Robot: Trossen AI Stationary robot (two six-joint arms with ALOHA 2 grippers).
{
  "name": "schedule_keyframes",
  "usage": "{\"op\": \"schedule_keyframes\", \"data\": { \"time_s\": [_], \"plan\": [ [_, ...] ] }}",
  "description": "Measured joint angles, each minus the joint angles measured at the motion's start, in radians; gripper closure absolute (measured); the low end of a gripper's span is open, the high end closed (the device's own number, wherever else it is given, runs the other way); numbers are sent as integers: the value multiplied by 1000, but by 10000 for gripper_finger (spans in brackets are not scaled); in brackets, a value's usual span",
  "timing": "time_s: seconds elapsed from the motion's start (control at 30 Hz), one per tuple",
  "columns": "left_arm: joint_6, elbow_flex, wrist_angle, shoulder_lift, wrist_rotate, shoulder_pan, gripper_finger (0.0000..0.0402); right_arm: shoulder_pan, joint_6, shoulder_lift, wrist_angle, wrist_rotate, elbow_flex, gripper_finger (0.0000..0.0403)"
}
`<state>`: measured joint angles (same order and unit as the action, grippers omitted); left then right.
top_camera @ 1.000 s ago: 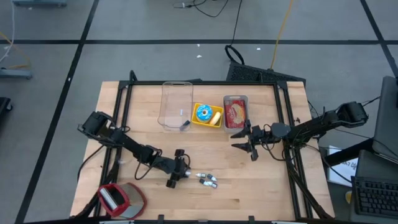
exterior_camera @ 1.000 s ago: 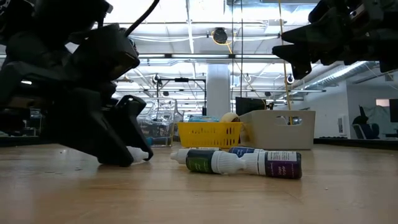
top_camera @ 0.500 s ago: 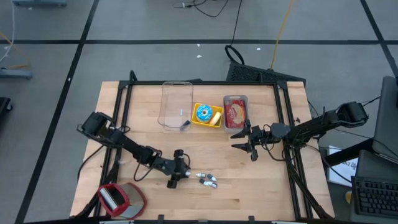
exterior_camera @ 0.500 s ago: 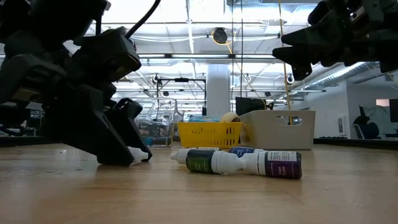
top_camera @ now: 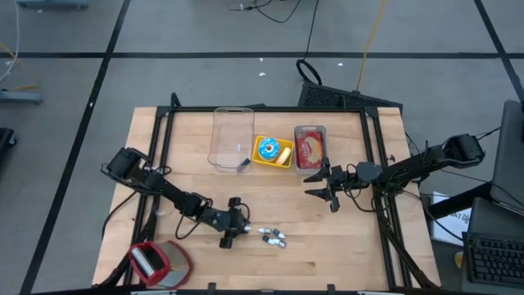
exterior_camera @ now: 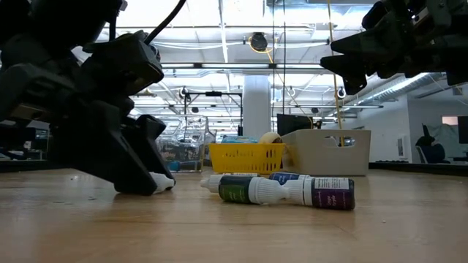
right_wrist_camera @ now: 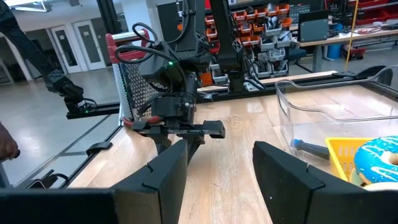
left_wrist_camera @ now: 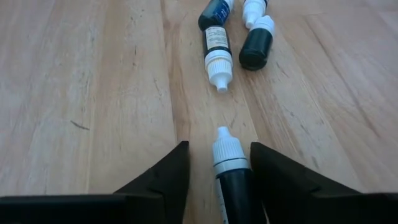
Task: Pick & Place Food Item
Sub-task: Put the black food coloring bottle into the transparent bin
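- Left end effector (top_camera: 232, 230) is down low on the tabletop (top_camera: 352, 254), fingers either side of a small dark dropper bottle (left_wrist_camera: 232, 180) lying on its side, white cap pointing away from the wrist.
- Fingers are part open; whether they actually pinch the bottle, I can't tell from the wrist view. They bracket it closely.
- Just beyond it, a cluster of similar little bottles (top_camera: 274, 238) lies flat, near but apart from the bracketed one.
- Handling call: a small, light, rigid plastic bottle, smooth and round, so likely to roll or squirt out of a skewed pinch. Best hold looks like across the dark body, below the cap shoulder.
- Right end effector (top_camera: 327, 184) hangs above the tabletop near the far bins, fingers apart, holding nothing.
- Far side: clear container (top_camera: 230, 139), yellow basket (top_camera: 284, 161) with a blue-iced donut (top_camera: 267, 149), grey bin (top_camera: 310, 129) with a red packet.
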<state>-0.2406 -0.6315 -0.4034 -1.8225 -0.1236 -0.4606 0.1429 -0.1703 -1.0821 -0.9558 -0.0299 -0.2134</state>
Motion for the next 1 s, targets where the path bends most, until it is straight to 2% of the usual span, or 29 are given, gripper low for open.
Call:
{"op": "schedule_keyframes", "data": {
  "time_s": [0.27,0.47,0.63,0.77,1.0],
  "plan": [
    [-5,2,-19,-1,2,-1,319,0,0,0,0,0,0,232],
    [4,5,-33,33,-9,3,331,0,0,0,0,0,0,232],
    [71,5,-16,167,-26,11,320,0,0,0,-3,0,0,232],
    [128,5,73,313,-35,33,334,0,0,0,-3,0,0,232],
    [246,23,265,567,-91,95,328,0,0,0,-3,0,0,232]
  ]
}}
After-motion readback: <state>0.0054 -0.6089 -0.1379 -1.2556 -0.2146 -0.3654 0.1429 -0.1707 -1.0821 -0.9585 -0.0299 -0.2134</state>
